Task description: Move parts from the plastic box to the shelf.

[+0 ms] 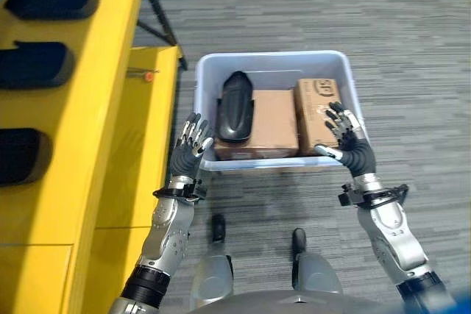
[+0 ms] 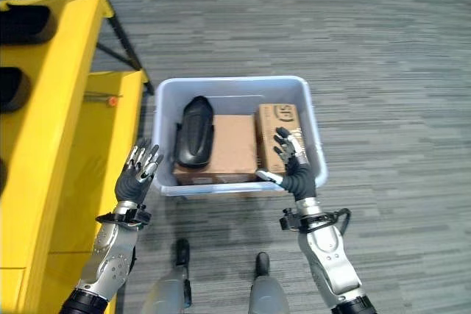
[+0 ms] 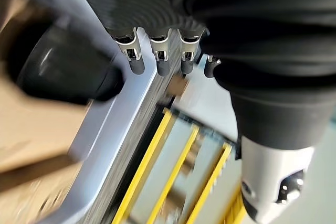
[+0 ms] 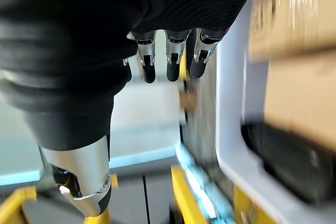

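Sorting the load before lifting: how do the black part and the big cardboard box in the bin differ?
The black part is dark, rounded and elongated; the big cardboard box is brown, flat-topped and square-edged. The black part is narrower than the big cardboard box. The part lies on the box's left side, partly on top of it, while the box sits lower. Both are inside the plastic bin, and neither hand holds them.

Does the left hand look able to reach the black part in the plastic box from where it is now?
Probably yes. The left hand is open at the near left corner of the plastic box, and the black part lies uncovered on top of a cardboard box just past it, with nothing between them.
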{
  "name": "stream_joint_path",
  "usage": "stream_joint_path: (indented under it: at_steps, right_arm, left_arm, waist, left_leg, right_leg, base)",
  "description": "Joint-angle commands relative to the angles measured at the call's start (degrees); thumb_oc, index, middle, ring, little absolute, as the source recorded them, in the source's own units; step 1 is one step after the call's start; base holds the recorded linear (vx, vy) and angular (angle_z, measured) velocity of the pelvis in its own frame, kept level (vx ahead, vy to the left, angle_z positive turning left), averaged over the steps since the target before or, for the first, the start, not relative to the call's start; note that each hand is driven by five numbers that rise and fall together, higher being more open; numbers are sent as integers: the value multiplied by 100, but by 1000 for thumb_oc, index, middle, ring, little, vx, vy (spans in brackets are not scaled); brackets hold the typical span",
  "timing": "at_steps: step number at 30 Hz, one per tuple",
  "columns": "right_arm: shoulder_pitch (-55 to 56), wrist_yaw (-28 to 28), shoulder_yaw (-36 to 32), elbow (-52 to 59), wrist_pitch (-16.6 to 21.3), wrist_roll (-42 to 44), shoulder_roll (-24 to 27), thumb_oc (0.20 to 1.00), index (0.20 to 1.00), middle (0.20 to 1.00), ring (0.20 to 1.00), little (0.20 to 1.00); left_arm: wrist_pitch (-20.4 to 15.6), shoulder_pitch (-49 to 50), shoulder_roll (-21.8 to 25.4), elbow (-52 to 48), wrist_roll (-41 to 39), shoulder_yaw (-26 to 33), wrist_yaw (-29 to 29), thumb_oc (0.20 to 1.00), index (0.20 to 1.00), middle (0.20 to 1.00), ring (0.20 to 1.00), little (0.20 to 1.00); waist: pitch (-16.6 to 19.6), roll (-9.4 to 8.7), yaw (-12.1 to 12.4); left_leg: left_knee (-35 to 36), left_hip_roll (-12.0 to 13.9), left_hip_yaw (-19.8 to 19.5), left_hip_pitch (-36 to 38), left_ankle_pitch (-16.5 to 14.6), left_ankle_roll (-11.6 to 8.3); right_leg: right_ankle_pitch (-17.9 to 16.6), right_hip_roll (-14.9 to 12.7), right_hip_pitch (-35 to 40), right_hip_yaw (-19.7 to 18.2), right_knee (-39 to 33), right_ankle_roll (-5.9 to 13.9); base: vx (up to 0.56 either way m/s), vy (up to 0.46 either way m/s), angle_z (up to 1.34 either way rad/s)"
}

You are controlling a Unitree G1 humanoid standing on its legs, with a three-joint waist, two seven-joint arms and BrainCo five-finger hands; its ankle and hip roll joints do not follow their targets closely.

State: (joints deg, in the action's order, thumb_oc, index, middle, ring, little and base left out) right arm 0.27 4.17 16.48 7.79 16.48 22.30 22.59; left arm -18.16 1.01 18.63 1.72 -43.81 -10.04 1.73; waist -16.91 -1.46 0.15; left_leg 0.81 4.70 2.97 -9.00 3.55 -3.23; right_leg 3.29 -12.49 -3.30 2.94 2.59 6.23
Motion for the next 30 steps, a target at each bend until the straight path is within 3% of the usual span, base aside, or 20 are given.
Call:
stream_joint_path:
  at_steps: [1,6,16,30]
  right_arm:
    - [-269,-8,-257,237,195,-73,44,1000,1000,1000,1000,1000]
    - [-231,-18,-282,313,177,-98,36,1000,1000,1000,1000,1000]
    - [-315,39,-212,404,217,-112,75,1000,1000,1000,1000,1000]
    - [-660,264,-79,647,420,-166,260,1000,1000,1000,1000,1000]
  left_arm:
    - [-344,97,-1,-425,184,215,87,1000,1000,1000,1000,1000]
    - [-367,-46,9,-532,271,231,201,1000,1000,1000,1000,1000]
    - [-473,-658,39,-473,492,114,443,1000,1000,1000,1000,1000]
    - [-939,-2462,141,97,1524,237,1858,1000,1000,1000,1000,1000]
  waist:
    - [279,-216,-25]
    - [294,-293,-88]
    - [241,-292,-277]
    - [-327,-363,-706]
  left_leg:
    - [-689,711,3,-162,-74,-337]
    - [-616,709,138,-164,-123,-344]
    - [-339,786,332,-109,-17,-398]
    - [-326,928,661,-408,56,-526]
  right_leg:
    - [-739,-503,-149,-213,13,526]
    - [-940,-561,-276,-245,-170,615]
    - [-1028,-491,-577,-384,-257,638]
    - [-1211,-348,-1384,-774,-154,682]
  base:
    - [77,138,4]
    - [38,23,-25]
    - [0,12,-15]
    - [-48,8,-16]
